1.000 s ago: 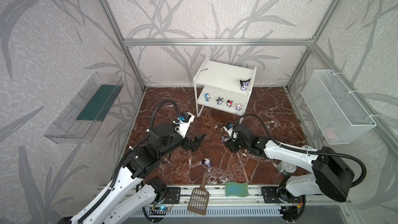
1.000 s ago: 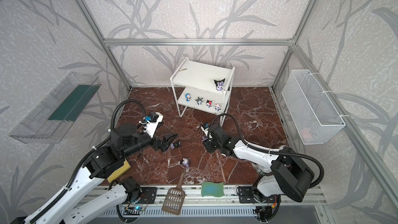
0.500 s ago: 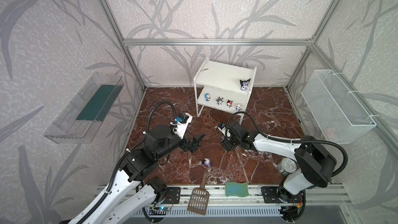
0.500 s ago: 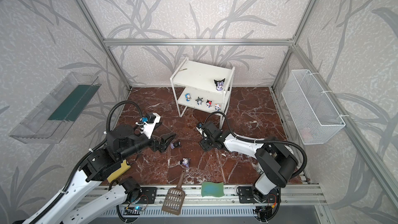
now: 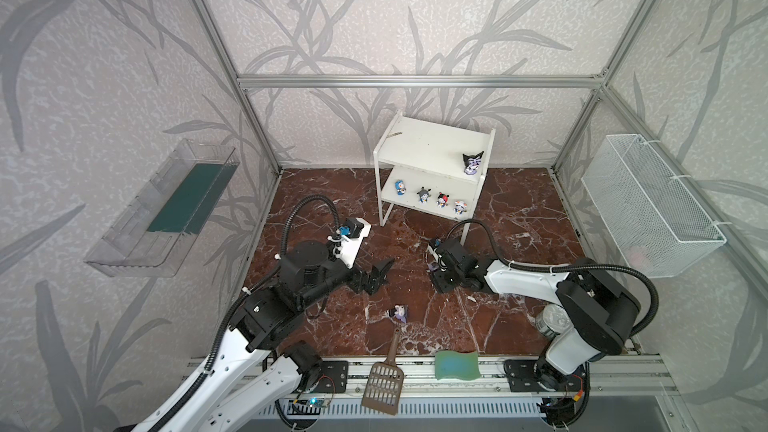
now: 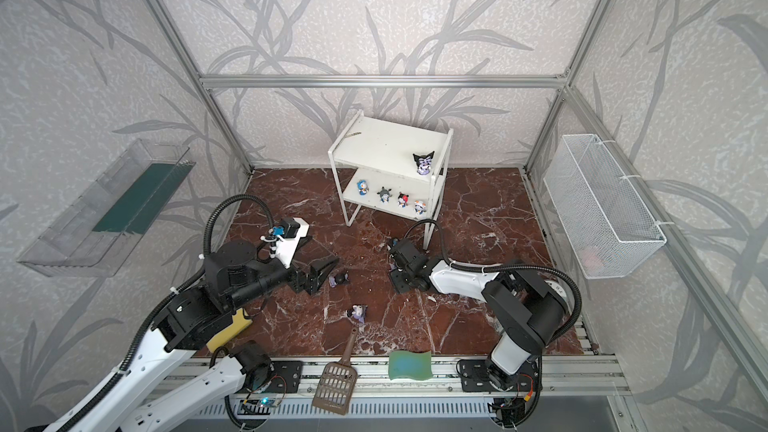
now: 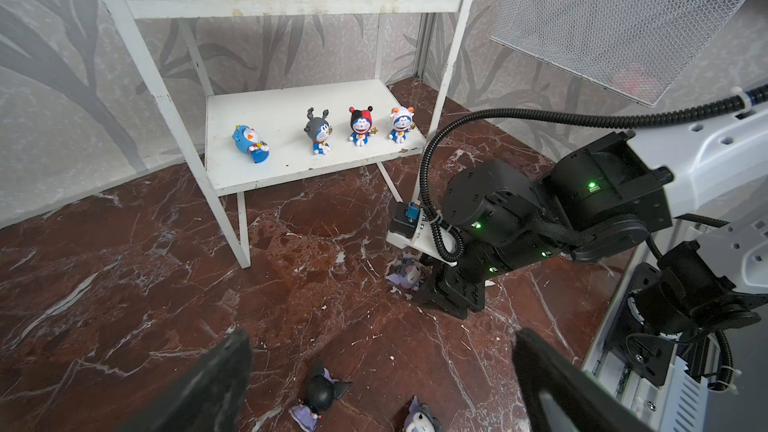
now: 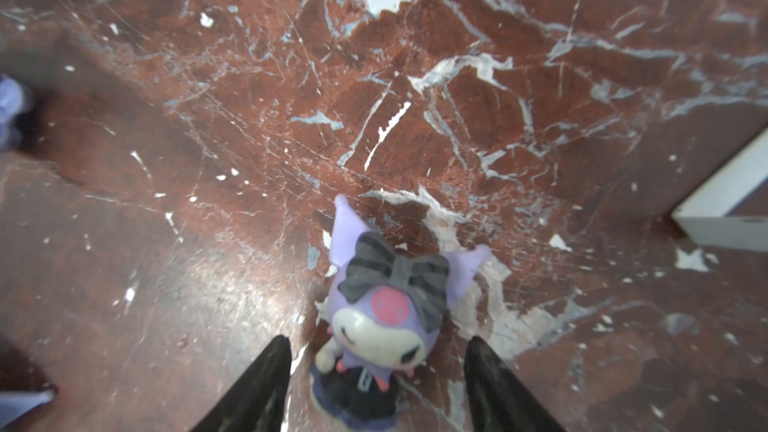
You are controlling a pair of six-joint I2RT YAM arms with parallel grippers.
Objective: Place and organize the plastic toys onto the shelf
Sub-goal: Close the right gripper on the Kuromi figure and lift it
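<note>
Step in hand: floor pick-up by the right arm. The shelf stands against the back wall. Close to its front leg, the right gripper sits at the level of the marble floor. Its jaws are apart and straddle the purple bow figurine, which lies on its back. A gap shows on each side, so no grip is made yet.

The left gripper hangs high over the floor with jaws fully spread and empty. The black-headed figurine lies just ahead of it, and a third purple figurine lies nearer the front rail.

Shelf status:
- Upper tier: one purple-and-black figurine, upright at the right end.
- Lower tier: four blue-bodied figurines in a row. The leftmost blue figurine appears tipped over.
- Judged progress: five of eight toys placed, three on the floor.

Next move, as judged:
1. Centre the jaws on the figurine and close them on it.
2. Lift straight up, clear of the shelf leg.
3. Carry it to the upper tier and set it beside the figurine there.

Caution: the head is wide and the ears project, so an off-centre closure is likely to shift the figurine
</note>
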